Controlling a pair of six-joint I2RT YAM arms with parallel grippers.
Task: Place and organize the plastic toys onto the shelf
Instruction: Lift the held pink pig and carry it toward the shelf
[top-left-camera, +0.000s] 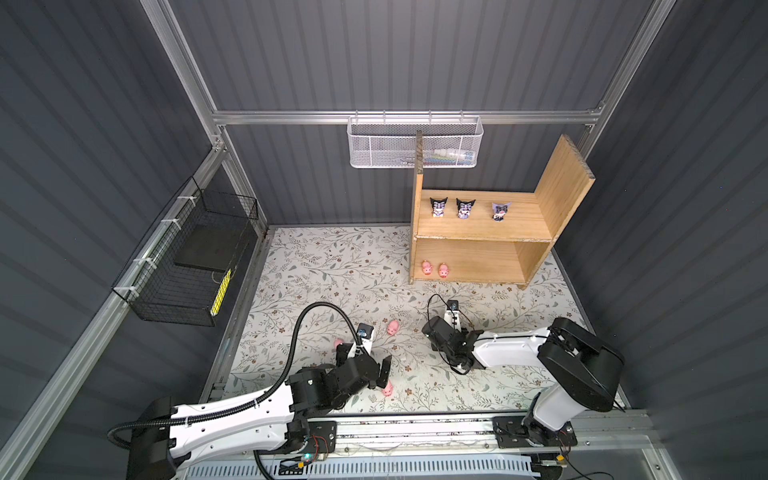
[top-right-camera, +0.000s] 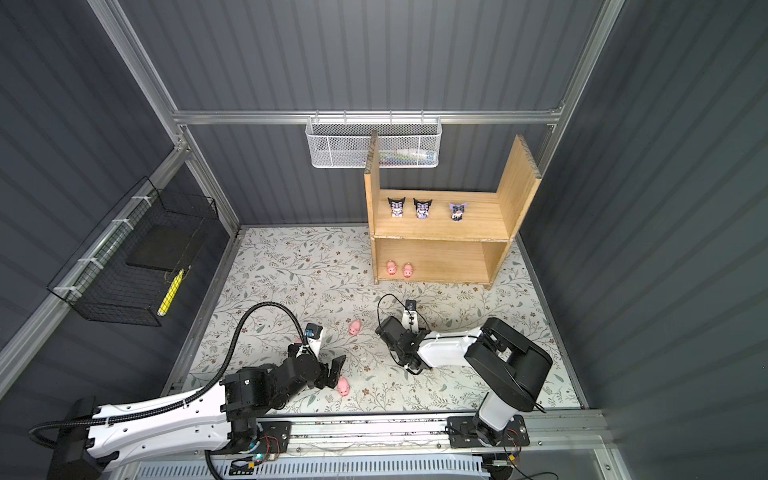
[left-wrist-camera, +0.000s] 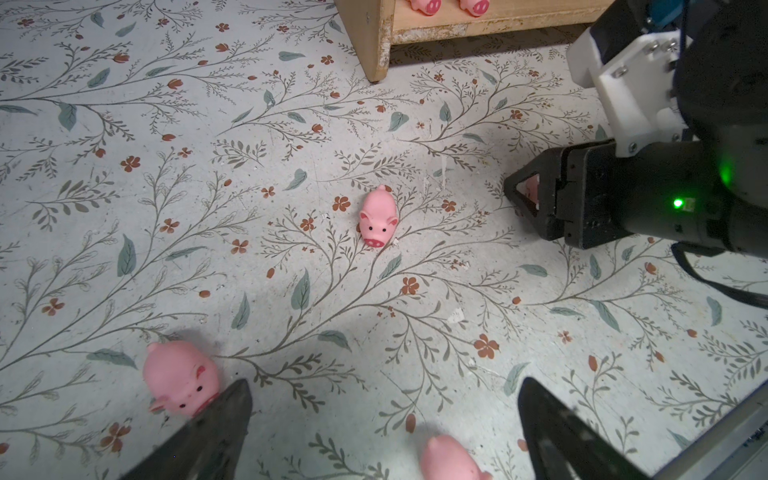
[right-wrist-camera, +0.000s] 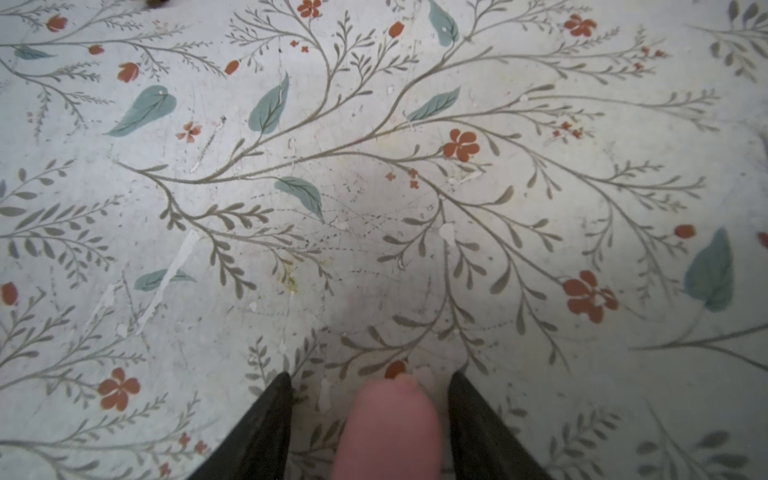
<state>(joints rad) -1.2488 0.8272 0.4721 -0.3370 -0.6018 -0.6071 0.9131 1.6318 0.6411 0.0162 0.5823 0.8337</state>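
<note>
Right claw (right-wrist-camera: 370, 374) gapes around a pig (right-wrist-camera: 390, 432), not pinching it (left claw (left-wrist-camera: 384, 381) is spread wide too, second pig (left-wrist-camera: 180, 382) just beside it).

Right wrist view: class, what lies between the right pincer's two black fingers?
A small pink plastic pig lies there, shown close up in the right wrist view.

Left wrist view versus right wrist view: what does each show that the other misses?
Only the left wrist view: three loose pigs on the mat, the shelf corner with two pigs on it, and the open left gripper. Only the right wrist view: a gap on each side of the pig straddled by the right gripper. Both: the floral mat, the right gripper and that pig.
</note>
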